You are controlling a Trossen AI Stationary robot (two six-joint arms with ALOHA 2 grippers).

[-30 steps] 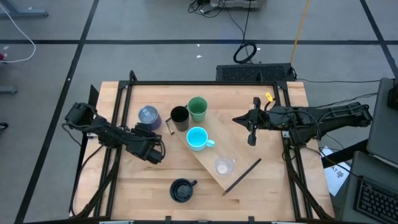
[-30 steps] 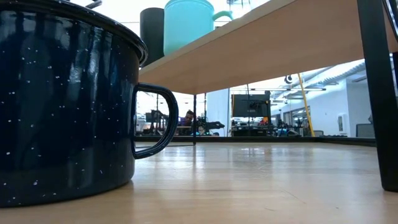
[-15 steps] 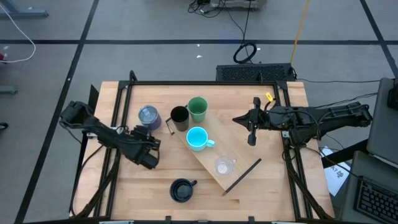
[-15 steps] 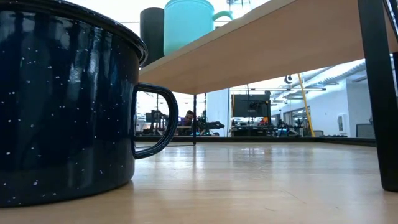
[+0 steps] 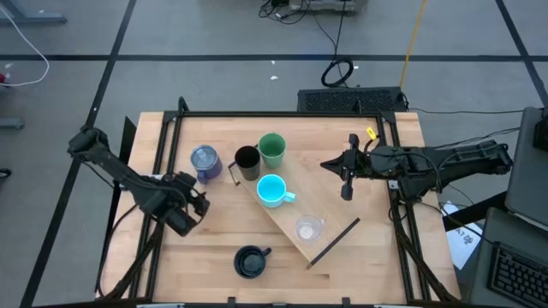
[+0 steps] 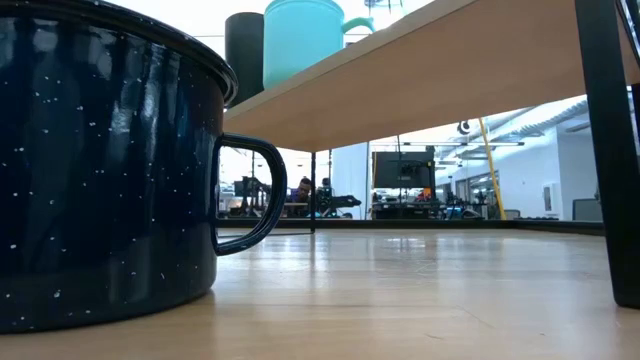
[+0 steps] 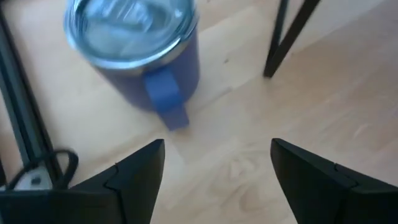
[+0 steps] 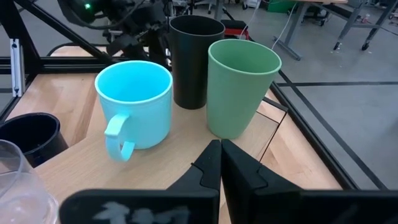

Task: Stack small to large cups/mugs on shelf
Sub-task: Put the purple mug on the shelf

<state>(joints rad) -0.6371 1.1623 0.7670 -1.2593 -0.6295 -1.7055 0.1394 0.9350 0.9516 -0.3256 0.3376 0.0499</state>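
Six vessels are counted, one of each kind. Nearest the front edge of the tabletop (image 5: 377,257), the navy mug (image 5: 250,262) is stood alone on the wood, apart from the shelf; in the low view its speckled wall (image 6: 100,170) blocks most of the left side. One shelf (image 5: 330,231) is laid slantwise across the middle of the tabletop, a dark bracket showing at its near end. On it, from near to far, the glass cup (image 5: 307,228), the cyan mug (image 5: 271,190), the black cup (image 5: 247,159) and the green cup (image 5: 272,149) are set in a row, the black and green cups side by side at the far end. The tumbler (image 5: 204,160) is stood on the tabletop just left of the shelf, off it.

Two arms are seen. The left gripper (image 5: 183,216) is held over the left part of the tabletop, near the tumbler but apart from it, its jaws spread wide and nothing held. The right gripper (image 5: 346,190) is hung to the right of the shelf, its jaws closed together on nothing.
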